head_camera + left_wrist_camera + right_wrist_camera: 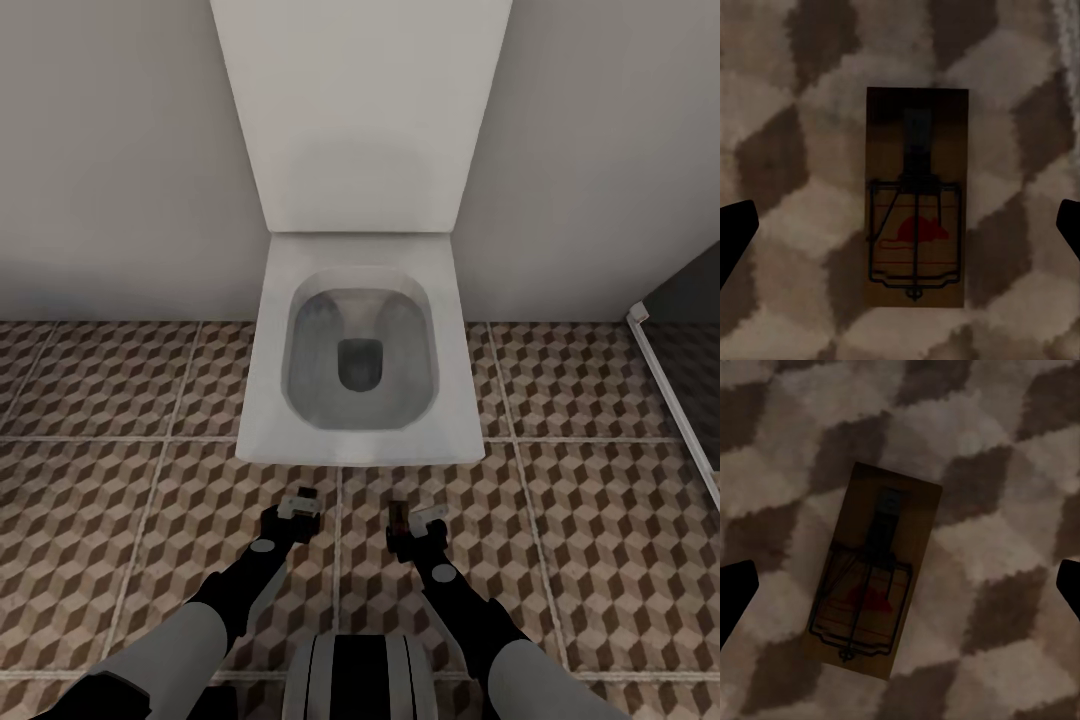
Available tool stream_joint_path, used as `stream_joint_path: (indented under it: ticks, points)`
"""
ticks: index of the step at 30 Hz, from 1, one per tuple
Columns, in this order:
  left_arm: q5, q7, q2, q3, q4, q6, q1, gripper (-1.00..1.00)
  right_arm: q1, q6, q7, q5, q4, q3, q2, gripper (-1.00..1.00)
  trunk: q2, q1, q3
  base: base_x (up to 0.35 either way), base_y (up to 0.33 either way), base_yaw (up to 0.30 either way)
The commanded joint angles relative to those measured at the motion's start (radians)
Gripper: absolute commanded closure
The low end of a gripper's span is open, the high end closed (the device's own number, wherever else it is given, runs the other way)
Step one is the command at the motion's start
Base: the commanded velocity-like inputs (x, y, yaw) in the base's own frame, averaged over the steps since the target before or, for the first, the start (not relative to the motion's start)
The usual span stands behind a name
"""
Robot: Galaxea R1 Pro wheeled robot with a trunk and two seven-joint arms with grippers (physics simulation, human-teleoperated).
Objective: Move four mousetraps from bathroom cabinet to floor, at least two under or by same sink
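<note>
Wooden and likely light, stiff and thin, 2 mousetraps [916, 196] [875, 580] lay flat on the bathroom floor [600, 500] under the spread left pincer [298, 505] and right pincer [418, 520], best pinched across their long edges, clear of the wire.

We face the toilet [360, 350], backed against the wall [110, 150]. Both pincers hang over the bathroom floor [600, 520] just before its bowl: left pincer [298, 503], right pincer [425, 520]. One mousetrap [916, 196] lies flat under the left, another mousetrap [876, 581] under the right, skewed.
</note>
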Motion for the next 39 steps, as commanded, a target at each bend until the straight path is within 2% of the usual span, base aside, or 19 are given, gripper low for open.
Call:
stream_joint_path:
  ticks: [1,26,39]
  points:
    - [0.01,0.007,0.001,-0.008,0.0,-0.001,-0.001,-1.0,-0.001,-0.001,-0.008,0.003,0.001,0.005,0.0,-1.0,0.0,-0.001,0.003,0.0,0.0,0.0]
    - [0.01,0.007,0.001,-0.008,0.0,-0.001,-0.001,-1.0,-0.001,-0.001,-0.008,0.003,0.001,0.005,0.0,-1.0,0.006,-0.012,0.1,0.0,0.0,0.0]
    - [0.01,0.007,-0.001,-0.008,0.003,-0.001,-0.001,-1.0,-0.001,-0.001,-0.008,0.003,0.0,0.005,0.0,-1.0,0.006,-0.012,0.1,-0.03,0.007,0.0]
